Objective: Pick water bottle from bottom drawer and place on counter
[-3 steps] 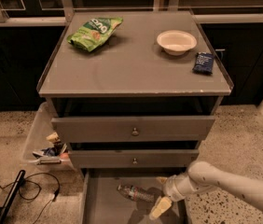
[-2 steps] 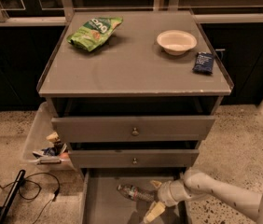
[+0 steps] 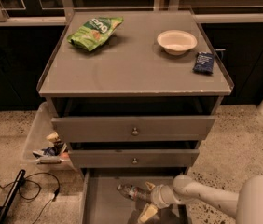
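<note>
Since the water bottle (image 3: 130, 192) lay flat in the bottom drawer (image 3: 102, 205), the gripper (image 3: 147, 200) sat low beside it, fingers spread wide, bottle just left, counter (image 3: 136, 66) well above.

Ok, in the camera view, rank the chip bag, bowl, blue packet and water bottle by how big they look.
1. green chip bag
2. white bowl
3. water bottle and blue packet: these look alike, and the bottle lies farther from the camera, so I leave them unranked.
The tool is open beside the bottle in the bottom drawer.
</note>
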You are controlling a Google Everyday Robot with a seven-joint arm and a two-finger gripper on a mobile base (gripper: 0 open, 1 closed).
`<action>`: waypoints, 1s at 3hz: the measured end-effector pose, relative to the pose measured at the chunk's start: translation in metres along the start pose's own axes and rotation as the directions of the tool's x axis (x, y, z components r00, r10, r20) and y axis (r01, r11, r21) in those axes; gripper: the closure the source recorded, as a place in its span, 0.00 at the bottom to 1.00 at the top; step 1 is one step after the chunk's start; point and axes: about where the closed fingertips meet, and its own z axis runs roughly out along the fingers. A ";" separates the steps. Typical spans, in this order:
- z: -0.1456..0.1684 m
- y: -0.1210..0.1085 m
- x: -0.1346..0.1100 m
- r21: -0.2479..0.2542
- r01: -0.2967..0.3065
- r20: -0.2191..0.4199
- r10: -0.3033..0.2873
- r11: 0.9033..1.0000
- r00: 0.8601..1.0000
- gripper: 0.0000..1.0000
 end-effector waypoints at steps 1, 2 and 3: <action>0.009 -0.032 0.011 0.065 0.033 -0.062 -0.029 0.997 0.998 0.00; 0.009 -0.070 0.030 0.206 0.065 -0.126 -0.039 0.976 0.991 0.00; 0.009 -0.070 0.031 0.206 0.065 -0.126 -0.039 0.976 0.991 0.00</action>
